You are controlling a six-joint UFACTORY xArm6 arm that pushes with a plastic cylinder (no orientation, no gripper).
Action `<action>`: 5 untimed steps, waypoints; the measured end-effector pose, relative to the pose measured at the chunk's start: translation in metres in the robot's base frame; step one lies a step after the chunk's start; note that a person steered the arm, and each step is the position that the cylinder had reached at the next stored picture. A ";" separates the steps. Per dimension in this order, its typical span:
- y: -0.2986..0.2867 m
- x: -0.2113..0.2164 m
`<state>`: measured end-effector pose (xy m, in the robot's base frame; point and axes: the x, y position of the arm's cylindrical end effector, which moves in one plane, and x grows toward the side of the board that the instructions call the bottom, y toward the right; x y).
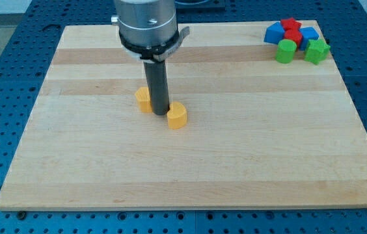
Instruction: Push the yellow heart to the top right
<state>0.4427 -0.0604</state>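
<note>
Camera view shows my tip (159, 114) between two yellow blocks: the yellow heart (177, 116) just right, another yellow block (144, 99) just left. No jaws on this rod.

A grey metal cylinder ringed by a black collar is seen, ending in a straight dark rod (157, 84).

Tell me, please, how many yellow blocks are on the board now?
2. One yellow block lies at the view's left of my tip, partly hidden behind the rod. The yellow heart lies at the tip's right, slightly lower. No others show.
</note>
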 end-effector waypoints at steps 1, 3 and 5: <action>-0.012 0.012; -0.003 0.038; 0.019 0.000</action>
<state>0.4426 -0.0418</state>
